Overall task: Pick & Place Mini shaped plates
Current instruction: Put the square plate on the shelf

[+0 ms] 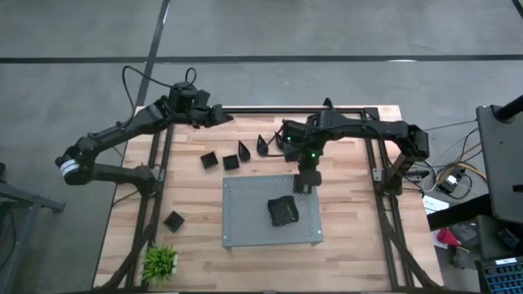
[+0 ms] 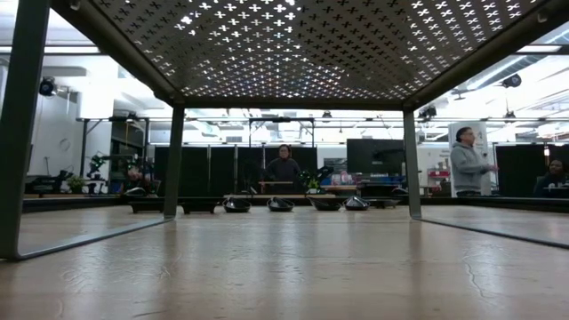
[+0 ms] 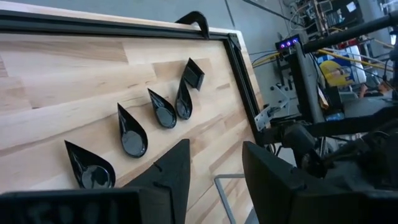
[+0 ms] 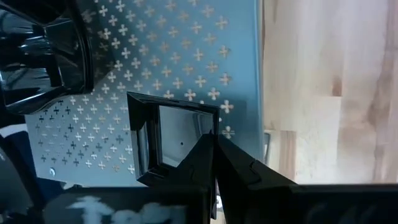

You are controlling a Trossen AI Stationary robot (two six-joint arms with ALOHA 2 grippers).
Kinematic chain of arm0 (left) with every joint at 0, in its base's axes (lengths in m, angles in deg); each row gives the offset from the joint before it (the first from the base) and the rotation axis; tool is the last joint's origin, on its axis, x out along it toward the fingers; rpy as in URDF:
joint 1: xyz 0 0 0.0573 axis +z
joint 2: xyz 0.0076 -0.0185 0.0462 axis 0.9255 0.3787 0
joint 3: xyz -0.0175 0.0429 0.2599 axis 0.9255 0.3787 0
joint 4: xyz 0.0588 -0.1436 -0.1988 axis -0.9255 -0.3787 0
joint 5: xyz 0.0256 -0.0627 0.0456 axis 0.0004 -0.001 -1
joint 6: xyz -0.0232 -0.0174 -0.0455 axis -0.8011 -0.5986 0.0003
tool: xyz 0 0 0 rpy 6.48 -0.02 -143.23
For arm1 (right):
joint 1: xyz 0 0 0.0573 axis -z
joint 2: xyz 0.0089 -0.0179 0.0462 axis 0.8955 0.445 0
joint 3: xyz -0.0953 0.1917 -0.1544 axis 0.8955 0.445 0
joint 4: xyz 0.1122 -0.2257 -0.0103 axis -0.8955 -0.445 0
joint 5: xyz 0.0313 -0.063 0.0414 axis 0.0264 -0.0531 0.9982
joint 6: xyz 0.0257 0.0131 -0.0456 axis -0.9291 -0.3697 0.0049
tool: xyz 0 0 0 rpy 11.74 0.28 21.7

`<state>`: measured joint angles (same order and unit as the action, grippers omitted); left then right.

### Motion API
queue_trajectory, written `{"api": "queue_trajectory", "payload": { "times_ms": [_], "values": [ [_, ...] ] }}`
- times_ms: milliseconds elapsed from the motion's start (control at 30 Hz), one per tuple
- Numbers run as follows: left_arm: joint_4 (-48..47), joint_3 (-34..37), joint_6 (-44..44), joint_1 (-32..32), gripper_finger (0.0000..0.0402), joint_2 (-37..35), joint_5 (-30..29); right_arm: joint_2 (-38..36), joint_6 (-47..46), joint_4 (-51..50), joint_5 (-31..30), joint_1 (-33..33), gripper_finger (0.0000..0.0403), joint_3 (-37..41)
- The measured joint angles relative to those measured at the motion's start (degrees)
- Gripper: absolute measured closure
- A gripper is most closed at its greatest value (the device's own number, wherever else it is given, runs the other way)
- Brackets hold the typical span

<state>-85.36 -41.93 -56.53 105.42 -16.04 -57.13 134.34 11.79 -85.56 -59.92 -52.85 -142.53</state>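
Wooden tabletop (image 1: 351, 237) carries, left to right of the grey perforated board (image 1: 245, 220), the idle left gripper (image 1: 222, 117) with jaws apart beyond its far-left corner, then the right gripper (image 1: 304, 186), clamped on a square mini plate (image 4: 177, 140), over its far edge.

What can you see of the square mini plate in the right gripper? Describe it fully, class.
The square mini plate is a small glossy black dish, plastic by its look, with raised rims around a flat reflective floor. The right gripper is shut on one rim, holding it roughly level at the surface of the grey perforated board, near the board's far edge. A stack of black plates sits further along the board, apart from it.
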Motion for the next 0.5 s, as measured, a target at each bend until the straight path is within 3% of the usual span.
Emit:
{"api": "queue_trajectory", "payload": {
  "times_ms": [200, 500],
  "values": [
    [0.0, 0.0, 0.66, 0.0, 0.0264, 0.0, 0.86, 0.09, 0.03, -0.02, -1.78, 0.0, 0.0385, -0.02],
    [0.14, 0.02, 0.88, 0.0, 0.0264, 0.0, 1.24, 0.11, 0.28, 0.0, -2.43, -0.09, 0.0306, -0.4]
  ]
}}
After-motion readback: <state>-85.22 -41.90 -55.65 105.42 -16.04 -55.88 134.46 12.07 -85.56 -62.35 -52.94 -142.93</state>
